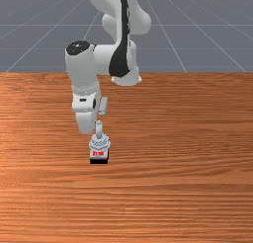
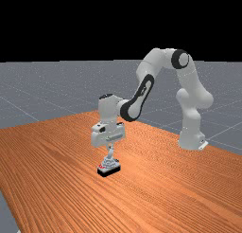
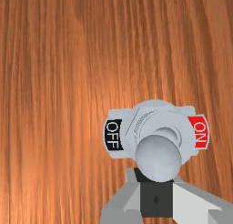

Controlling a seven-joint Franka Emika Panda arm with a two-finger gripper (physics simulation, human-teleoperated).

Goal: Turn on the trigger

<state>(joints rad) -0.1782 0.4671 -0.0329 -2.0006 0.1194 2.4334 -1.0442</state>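
Front view: switch (image 1: 99, 144) at five o'clock from my gripper (image 3: 156, 191); can't tell if it's clenched or released. Smooth knob (image 3: 158, 158) probably slippery, throw perhaps stiff; best hold just beneath it.

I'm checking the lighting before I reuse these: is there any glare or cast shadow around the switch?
Far view: a pale sheen on the table near the switch, no distinct cast shadow. Wrist view: soft shading on the knob, no harsh glare.
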